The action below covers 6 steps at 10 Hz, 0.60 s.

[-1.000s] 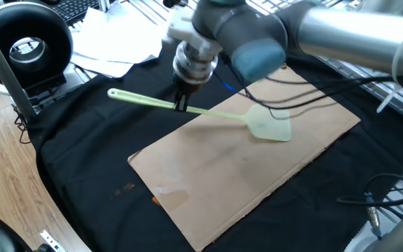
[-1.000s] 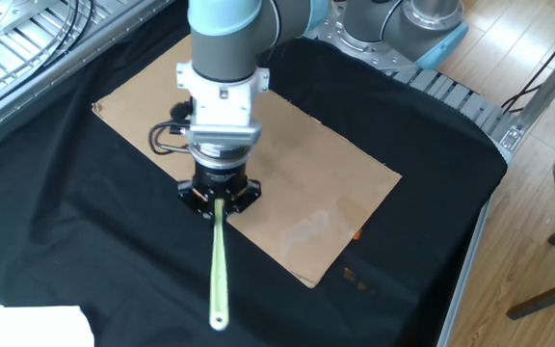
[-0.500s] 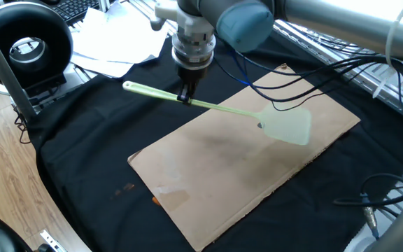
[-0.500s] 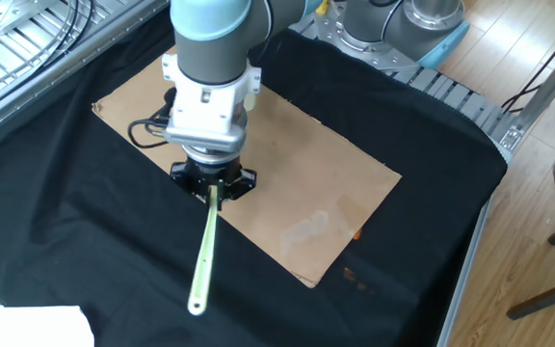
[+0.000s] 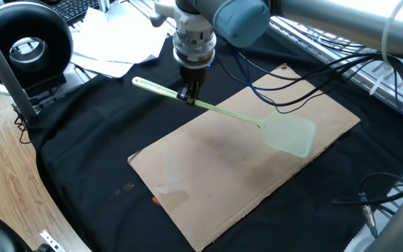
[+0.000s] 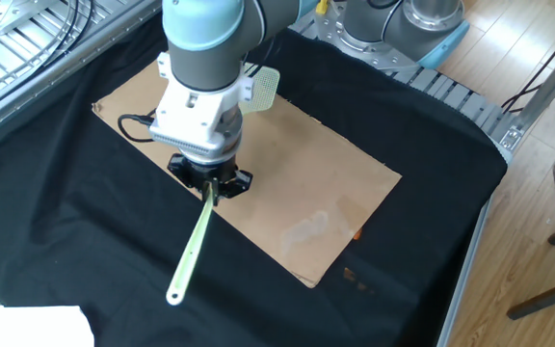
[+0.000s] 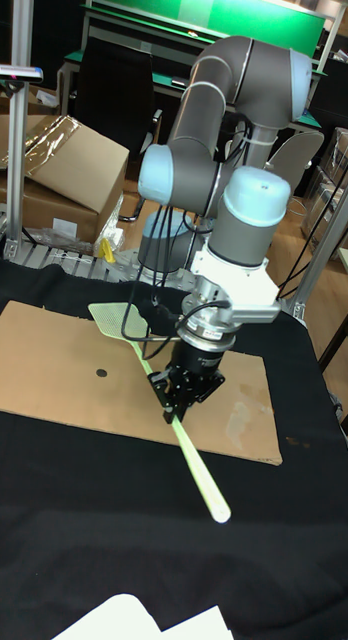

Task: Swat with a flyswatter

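Flyswatter (image 5: 219, 110) held mid-handle, clear of worktop (image 5: 82, 147): loop end toward 10 o'clock over black cloth (image 5: 68, 175), tool (image 5: 189, 96) clamped on handle, mesh head toward 4 o'clock above brown cardboard sheet (image 5: 215, 168), handle sloping down toward head.

Flat brown cardboard sheet (image 5: 215, 175) lying on a black cloth (image 5: 82, 154) over the table, one small dark spot (image 7: 101, 375) near its middle. Round black fan (image 5: 26, 45) at one corner, loose white papers (image 5: 114, 45) beside, dark keyboard (image 5: 75, 8) behind. Brown cardboard box (image 7: 64, 165) standing beyond the table.
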Each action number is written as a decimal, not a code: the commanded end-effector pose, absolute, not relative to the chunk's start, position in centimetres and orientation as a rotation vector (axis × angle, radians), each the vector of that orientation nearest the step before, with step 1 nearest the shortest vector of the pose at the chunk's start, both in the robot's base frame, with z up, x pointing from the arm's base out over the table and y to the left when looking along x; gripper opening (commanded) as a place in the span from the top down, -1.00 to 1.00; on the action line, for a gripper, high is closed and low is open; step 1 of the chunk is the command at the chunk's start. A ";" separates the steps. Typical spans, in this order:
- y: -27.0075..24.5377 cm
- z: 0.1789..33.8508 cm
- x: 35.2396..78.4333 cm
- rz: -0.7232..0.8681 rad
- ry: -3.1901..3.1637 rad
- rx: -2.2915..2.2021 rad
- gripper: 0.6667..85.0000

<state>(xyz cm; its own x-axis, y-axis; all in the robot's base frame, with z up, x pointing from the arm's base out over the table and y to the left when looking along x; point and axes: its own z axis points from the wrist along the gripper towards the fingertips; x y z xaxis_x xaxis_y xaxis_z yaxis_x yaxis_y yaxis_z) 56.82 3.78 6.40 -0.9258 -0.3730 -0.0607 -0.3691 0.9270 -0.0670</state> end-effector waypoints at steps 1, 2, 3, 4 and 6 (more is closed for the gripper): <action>3.4 5.6 57.2 -0.065 3.029 -0.461 0.98; 3.2 5.2 57.5 -0.060 3.017 -0.438 0.98; 2.9 4.8 57.6 -0.059 3.008 -0.437 0.96; 2.9 4.3 57.4 -0.032 2.995 -0.466 0.70; 2.8 3.0 57.0 0.019 2.973 -0.572 0.01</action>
